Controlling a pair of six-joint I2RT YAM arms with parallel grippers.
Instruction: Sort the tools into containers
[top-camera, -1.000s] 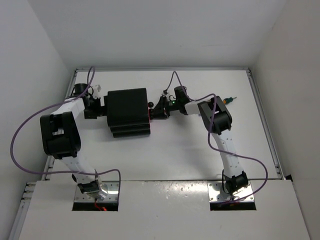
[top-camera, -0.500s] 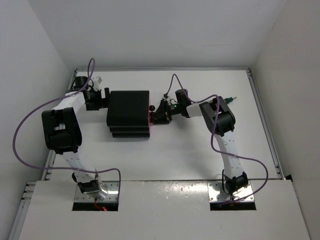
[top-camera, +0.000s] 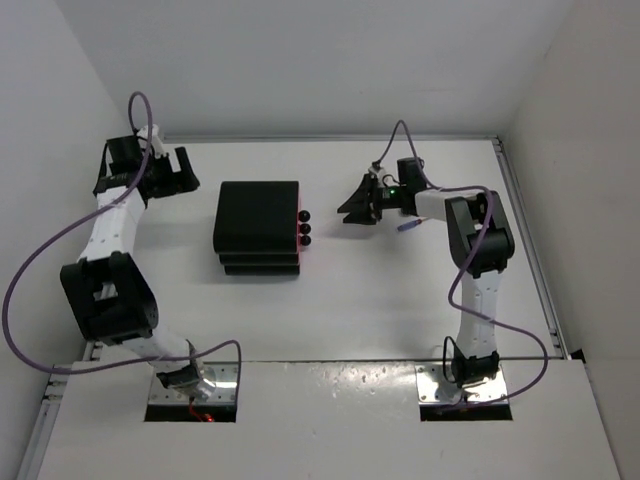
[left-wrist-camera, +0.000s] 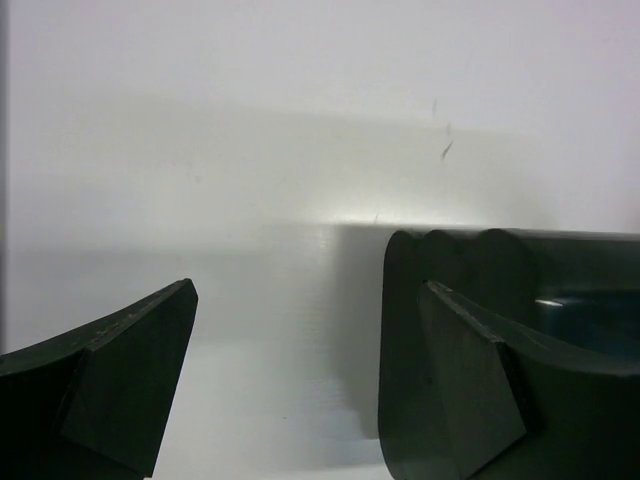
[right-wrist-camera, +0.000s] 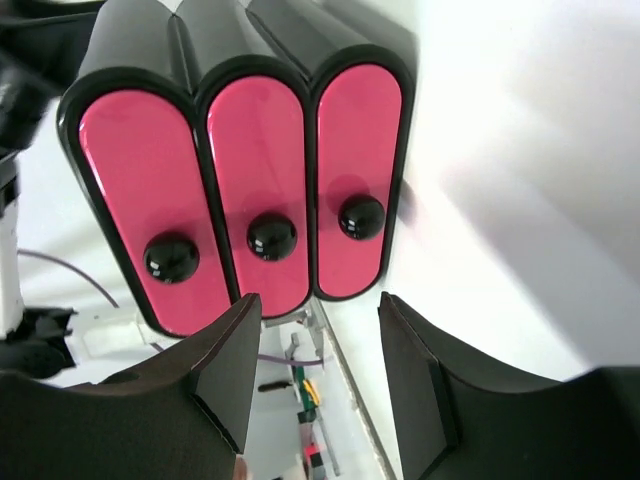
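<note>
The black stepped cabinet (top-camera: 257, 215) stands at mid table. Its three pink drawers (right-wrist-camera: 258, 150) are all shut, with round black knobs (right-wrist-camera: 271, 237) facing right. My right gripper (top-camera: 346, 208) is open and empty, a short way right of the knobs; it also shows in the right wrist view (right-wrist-camera: 312, 318). My left gripper (top-camera: 183, 171) is open and empty, left of and behind the cabinet, whose rounded back (left-wrist-camera: 455, 262) shows beside my gripper (left-wrist-camera: 308, 300). A small purplish thing (top-camera: 405, 227), perhaps the screwdriver, lies under my right forearm. No other tools show.
White walls close the table at the back and both sides. A metal rail (top-camera: 528, 240) runs along the right edge. Purple cables (top-camera: 30, 270) loop from both arms. My left arm's elbow (top-camera: 105, 300) hangs over the left table edge.
Both grippers have drawn back from the cabinet: the left up and to the far left corner, the right to the right. The right gripper's jaws have left the knob.
</note>
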